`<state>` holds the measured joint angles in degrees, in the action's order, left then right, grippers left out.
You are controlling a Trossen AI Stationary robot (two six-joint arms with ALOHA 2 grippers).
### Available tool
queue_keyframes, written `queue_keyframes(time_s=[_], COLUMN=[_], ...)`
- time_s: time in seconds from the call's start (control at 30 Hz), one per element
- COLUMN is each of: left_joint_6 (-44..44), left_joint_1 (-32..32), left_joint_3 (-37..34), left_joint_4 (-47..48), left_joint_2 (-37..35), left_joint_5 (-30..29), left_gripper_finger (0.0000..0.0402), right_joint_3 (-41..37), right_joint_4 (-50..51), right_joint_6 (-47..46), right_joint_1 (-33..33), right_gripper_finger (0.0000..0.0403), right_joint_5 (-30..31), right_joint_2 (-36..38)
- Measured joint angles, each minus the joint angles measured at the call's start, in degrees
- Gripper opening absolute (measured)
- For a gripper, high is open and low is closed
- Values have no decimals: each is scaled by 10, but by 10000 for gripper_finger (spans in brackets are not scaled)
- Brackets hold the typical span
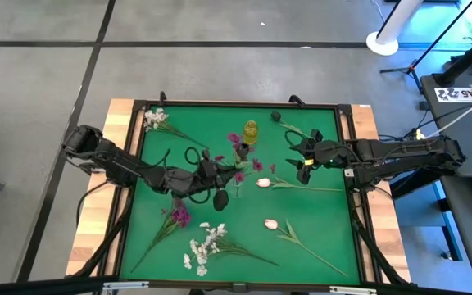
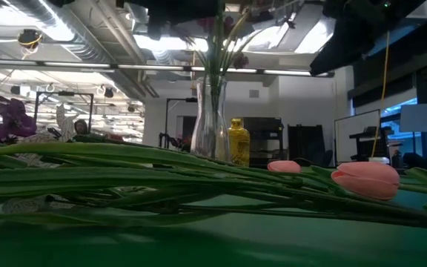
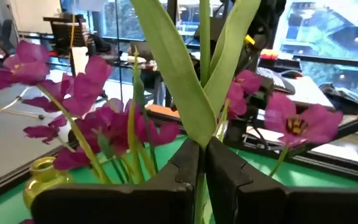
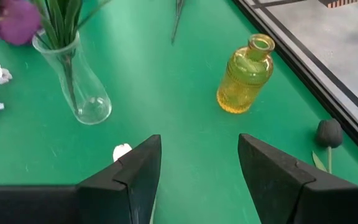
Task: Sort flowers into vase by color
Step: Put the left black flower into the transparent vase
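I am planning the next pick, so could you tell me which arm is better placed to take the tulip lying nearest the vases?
Probably the right: its gripper hangs open beside that tulip, while the left gripper is shut on a stem.

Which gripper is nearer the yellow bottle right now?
Left. The left gripper holds a stem just beside the yellow bottle; the right gripper sits open, farther off on its other side.

In the low view, blurred green stems (image 2: 161, 178) fill the foreground — they hide the foot of the clear glass vase (image 2: 207, 122). The picture's top edge cuts off its magenta blossoms — and both arms overhead.
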<state>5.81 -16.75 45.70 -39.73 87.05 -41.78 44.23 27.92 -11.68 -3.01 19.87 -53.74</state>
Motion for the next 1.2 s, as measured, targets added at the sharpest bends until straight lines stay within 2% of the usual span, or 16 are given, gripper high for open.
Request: queue_keyframes(time_s=[0.5,0.67,0.87,1.2], left_joint_6=[47,60,10,-36], left_joint_1=[6,6,2,-10], left_joint_3=[-61,-70,-56,-25], left_joint_4=[-2,-1,-1,34], left_joint_2=[0,0,0,0], left_joint_5=[9,10,22,40], left_gripper_finger=[9,18,57,157], right_joint_3=[0,0,0,0], right_joint_4=[-9,-9,-11,-11], right_joint_6=[0,0,0,0], right_joint_1=[0,0,0,0], right_gripper_finger=[214,214,214,214], right_joint_5=[-16,-16,-15,-26], right_joint_2=[0,0,0,0])
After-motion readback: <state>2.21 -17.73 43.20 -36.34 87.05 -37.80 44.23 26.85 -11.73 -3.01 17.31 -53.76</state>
